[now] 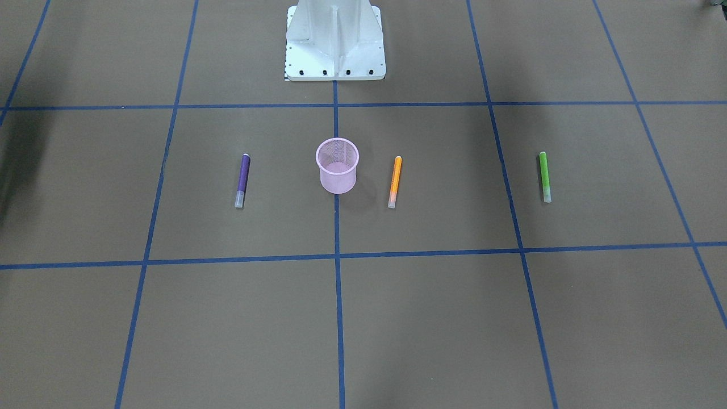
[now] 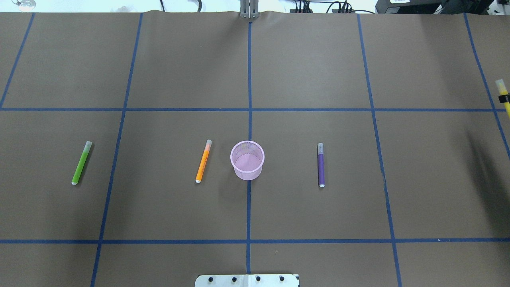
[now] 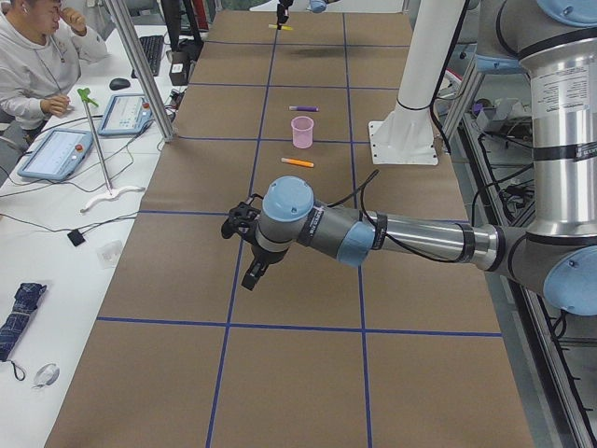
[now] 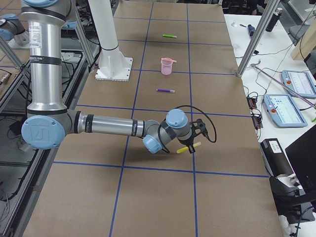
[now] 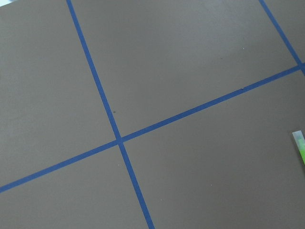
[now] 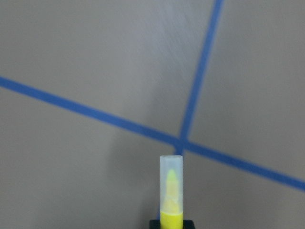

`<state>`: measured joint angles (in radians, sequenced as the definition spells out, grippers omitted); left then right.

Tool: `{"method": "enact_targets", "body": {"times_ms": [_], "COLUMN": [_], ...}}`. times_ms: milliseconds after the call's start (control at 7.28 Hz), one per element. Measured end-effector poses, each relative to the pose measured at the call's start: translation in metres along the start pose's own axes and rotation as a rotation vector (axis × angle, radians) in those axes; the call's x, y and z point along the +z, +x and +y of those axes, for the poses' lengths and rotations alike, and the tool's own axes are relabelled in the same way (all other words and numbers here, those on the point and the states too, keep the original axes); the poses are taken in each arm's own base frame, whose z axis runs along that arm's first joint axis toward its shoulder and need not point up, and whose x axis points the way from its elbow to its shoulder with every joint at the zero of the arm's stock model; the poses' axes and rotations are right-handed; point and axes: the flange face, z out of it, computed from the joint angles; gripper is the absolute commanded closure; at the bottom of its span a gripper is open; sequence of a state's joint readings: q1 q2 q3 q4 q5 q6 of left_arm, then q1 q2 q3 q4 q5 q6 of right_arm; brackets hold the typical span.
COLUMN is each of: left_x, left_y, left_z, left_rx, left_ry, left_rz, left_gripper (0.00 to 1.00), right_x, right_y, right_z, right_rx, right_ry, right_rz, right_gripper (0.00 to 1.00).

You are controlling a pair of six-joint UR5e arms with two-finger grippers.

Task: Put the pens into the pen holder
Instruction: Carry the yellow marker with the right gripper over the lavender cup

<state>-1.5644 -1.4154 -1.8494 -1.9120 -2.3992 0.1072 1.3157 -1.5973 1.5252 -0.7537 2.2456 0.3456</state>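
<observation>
Yellow pen (image 6: pixel 171 191) sits pinched crosswise in your right gripper (image 4: pixel 193 143), that arm stretched low, well out to the pen holder's (image 2: pixel 247 160) right. Your left gripper (image 3: pixel 254 271) hangs wrist-down, far off the holder's left; you cannot tell its fingers' state. The orange pen (image 2: pixel 203 161) lies just left of the holder, the purple pen (image 2: pixel 320 165) near its right, and the green pen (image 2: pixel 81 163) well beyond the orange.

The pen holder (image 2: pixel 248 175) is flanked closely by the orange pen (image 2: pixel 203 161), more widely by the purple pen (image 2: pixel 320 165). Its mouth is left open.
</observation>
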Motion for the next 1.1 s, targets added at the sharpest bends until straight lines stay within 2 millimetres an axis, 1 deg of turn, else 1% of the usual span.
{"method": "enact_targets", "body": {"times_ms": [137,275,412,550,687,824,962,1099], "left_x": [-0.002,0.002,0.012,0.023,0.030,0.036,0.043,0.051], "left_y": [0.006,0.016,0.033,0.049,0.060,0.069,0.081,0.094], "left_z": [-0.004,-0.011,-0.022,-0.031,-0.038,-0.045,-0.054,-0.064], "left_rx": [0.042,0.084,0.135,0.179,0.209,0.223,0.219,0.210], "left_ry": [0.038,0.057,0.058,0.053,0.050,0.047,0.041,0.033], "left_rz": [0.022,0.060,0.096,0.126,0.145,0.160,0.178,0.197], "left_gripper": [0.00,0.00,0.00,0.00,0.00,0.00,0.00,0.00], "right_x": [-0.005,-0.006,-0.003,0.005,0.010,0.010,0.009,0.015], "right_y": [-0.044,-0.086,-0.125,-0.167,-0.212,-0.259,-0.314,-0.375], "right_z": [-0.021,-0.042,-0.058,-0.072,-0.082,-0.084,-0.081,-0.077], "right_rx": [-0.006,-0.021,-0.037,-0.059,-0.068,-0.059,-0.055,-0.060], "right_ry": [0.060,0.123,0.177,0.220,0.267,0.326,0.400,0.480], "right_rz": [-0.069,-0.142,-0.202,-0.242,-0.268,-0.288,-0.306,-0.322], "right_gripper": [1.00,1.00,1.00,1.00,1.00,1.00,1.00,1.00]}}
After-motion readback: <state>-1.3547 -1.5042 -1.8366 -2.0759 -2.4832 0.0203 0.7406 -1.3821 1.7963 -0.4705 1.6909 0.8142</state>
